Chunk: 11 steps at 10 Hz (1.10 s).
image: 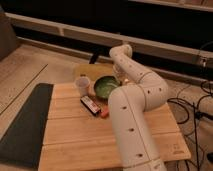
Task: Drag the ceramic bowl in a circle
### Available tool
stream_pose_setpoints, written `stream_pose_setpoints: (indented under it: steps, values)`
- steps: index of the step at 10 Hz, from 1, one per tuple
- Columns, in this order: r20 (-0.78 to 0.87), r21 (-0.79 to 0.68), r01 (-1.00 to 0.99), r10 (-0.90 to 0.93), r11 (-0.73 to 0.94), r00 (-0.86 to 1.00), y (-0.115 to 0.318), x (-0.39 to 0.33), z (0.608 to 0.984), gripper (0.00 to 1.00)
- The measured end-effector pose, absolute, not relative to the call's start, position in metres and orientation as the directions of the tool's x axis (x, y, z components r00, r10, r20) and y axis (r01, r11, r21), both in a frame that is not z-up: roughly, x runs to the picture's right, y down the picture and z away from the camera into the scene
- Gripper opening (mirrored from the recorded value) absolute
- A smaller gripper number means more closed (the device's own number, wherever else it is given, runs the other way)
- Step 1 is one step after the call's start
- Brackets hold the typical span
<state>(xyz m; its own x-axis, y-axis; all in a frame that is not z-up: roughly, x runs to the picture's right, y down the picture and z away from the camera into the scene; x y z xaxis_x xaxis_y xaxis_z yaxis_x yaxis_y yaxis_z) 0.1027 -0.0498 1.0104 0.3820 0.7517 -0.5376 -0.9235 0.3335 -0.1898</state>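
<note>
Though obscured, gripper [121, 79] at bowl [104, 87] (right)

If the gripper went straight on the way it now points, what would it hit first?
Probably the ceramic bowl: the gripper hangs pointing down over its right rim. The arm partly hides the tip, so contact or depth is unclear.

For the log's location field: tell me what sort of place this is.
Probably a robot lab or test area: a lone wooden table holds the ceramic bowl and a cup, and loose cables trail over the floor at the picture's right. The gripper is at the bowl's right rim.
</note>
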Motion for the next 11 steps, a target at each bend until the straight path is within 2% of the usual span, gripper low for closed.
stream_pose_setpoints:
  steps: [2,4,9,11]
  values:
    - [-0.513,-0.266,-0.903,0.743,0.338,0.429,-0.05,0.07,1.008,0.0]
    - [-0.511,-0.288,-0.894,0.734,0.343,0.447,-0.048,0.066,1.0,0.0]
    - [-0.587,-0.151,-0.937,0.734,0.315,0.342,-0.04,0.15,0.983,0.0]
    - [-0.58,-0.119,-0.953,0.759,0.28,0.295,-0.047,0.168,0.987,0.0]
